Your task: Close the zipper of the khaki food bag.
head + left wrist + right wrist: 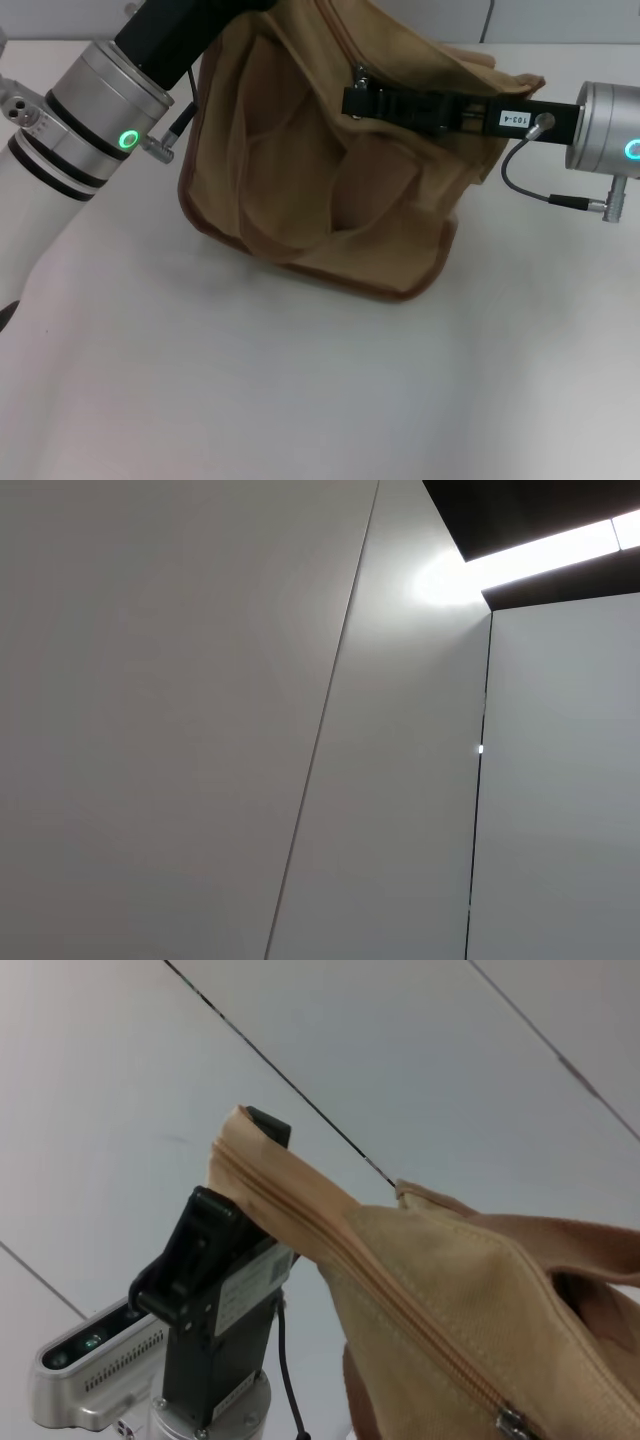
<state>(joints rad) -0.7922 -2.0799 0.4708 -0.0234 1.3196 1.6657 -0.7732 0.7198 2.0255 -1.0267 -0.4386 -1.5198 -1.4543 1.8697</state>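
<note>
Jaws clamp khaki food bag (450, 1290), zipper (400, 1310) half-hidden

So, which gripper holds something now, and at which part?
The left gripper pinches the end tab of the khaki food bag, at the zipper end. The right gripper is at the pull.

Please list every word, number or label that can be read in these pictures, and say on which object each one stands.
"103-4": small white sticker on the black body of the right end effector, head view.
White label on the left end effector, which grips the end of the khaki food bag, right wrist view: print too small to read.
No readable text on the bag or the zipper.
</note>
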